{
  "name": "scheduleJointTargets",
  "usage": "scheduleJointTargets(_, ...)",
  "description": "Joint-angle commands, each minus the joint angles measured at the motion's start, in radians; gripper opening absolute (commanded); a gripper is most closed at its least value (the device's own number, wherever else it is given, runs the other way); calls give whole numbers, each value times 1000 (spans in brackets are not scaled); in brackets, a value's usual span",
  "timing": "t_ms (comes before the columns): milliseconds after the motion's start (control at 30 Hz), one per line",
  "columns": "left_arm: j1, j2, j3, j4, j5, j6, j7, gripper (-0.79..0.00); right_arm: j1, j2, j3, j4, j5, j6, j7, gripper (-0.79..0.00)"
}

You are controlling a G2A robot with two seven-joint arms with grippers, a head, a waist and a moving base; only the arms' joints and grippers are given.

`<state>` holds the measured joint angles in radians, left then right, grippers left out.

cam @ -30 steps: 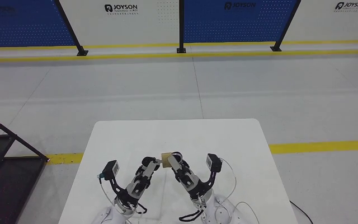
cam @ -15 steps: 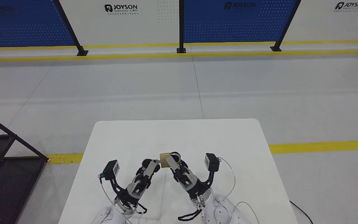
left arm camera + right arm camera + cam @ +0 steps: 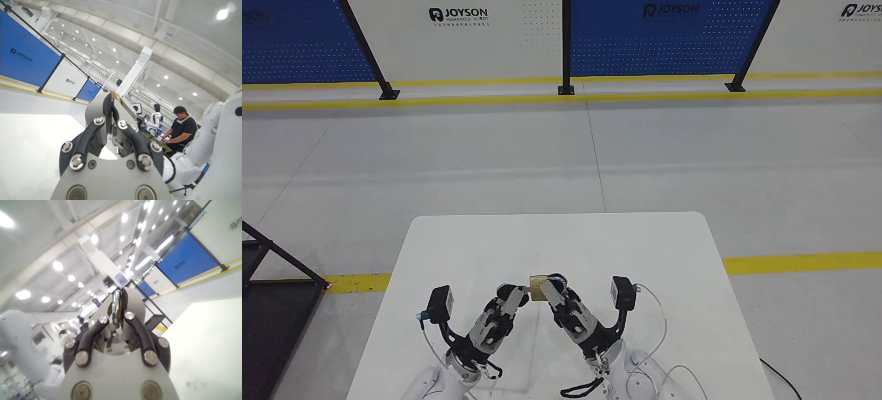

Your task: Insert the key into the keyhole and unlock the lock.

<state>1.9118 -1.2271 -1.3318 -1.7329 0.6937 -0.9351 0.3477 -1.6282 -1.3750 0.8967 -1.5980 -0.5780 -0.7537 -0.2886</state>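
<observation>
Top view gives me both arms low over the near end of the white table (image 3: 662,250), their tips meeting at the small brass lock (image 3: 539,286). The right wrist view adds how it is held: the right gripper (image 3: 118,294) is clamped on the lock, a shiny metal edge showing between its fingers. The left wrist view has the left gripper (image 3: 111,103) with its pads pressed together just beside the brass; what they pinch I cannot make out. Around the table I see grey floor, a yellow line (image 3: 802,263), and blue and white barrier panels (image 3: 662,35) behind.
</observation>
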Motion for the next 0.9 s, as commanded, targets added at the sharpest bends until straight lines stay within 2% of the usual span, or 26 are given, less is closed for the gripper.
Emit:
scheduleJointTargets(0, 0, -2, -4, 1, 54, 8, 33, -785, -5, 2, 5, -6, 4, 0, 7, -785)
scheduleJointTargets(233, -2, -8, -2, 15, 193, 10, 139, -785, -18, 9, 15, -23, 19, 18, 52, -785)
scheduleJointTargets(500, -5, -9, -4, 26, 286, 21, 201, -785, -19, 13, 20, -36, 37, 42, 89, -785)
scheduleJointTargets(867, -10, -12, 0, 33, 564, 170, 398, -785, -26, 19, 26, -47, 52, 51, 117, -785)
